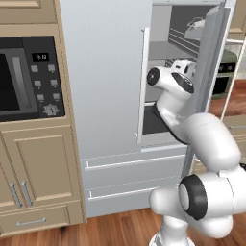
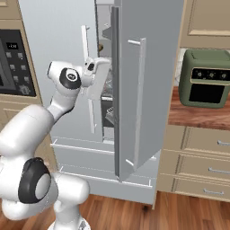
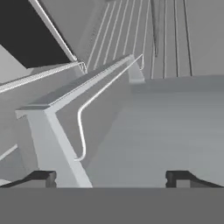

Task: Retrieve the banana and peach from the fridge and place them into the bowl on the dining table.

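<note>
The silver-grey fridge (image 1: 105, 72) (image 2: 54, 36) stands with its right door (image 2: 148, 81) (image 1: 211, 57) swung open. My arm reaches into the opening, and its white wrist (image 1: 185, 72) (image 2: 96, 74) sits at the level of the middle shelf. In the hand view my gripper (image 3: 111, 178) is open, with nothing between its widely spaced fingertips (image 3: 43, 177). It faces the bare grey inner face of the fridge door and a bin wall with a wire rail (image 3: 83, 118). The banana and the peach are hidden. The bowl and the dining table are out of view.
A black built-in oven (image 1: 29, 79) sits in tan cabinets (image 1: 38, 168) left of the fridge. To the right, a green countertop oven (image 2: 204, 78) stands on a wooden counter (image 2: 193, 114). The open door's edge (image 2: 116, 90) is close beside my wrist. Two fridge drawers (image 1: 129, 178) lie below.
</note>
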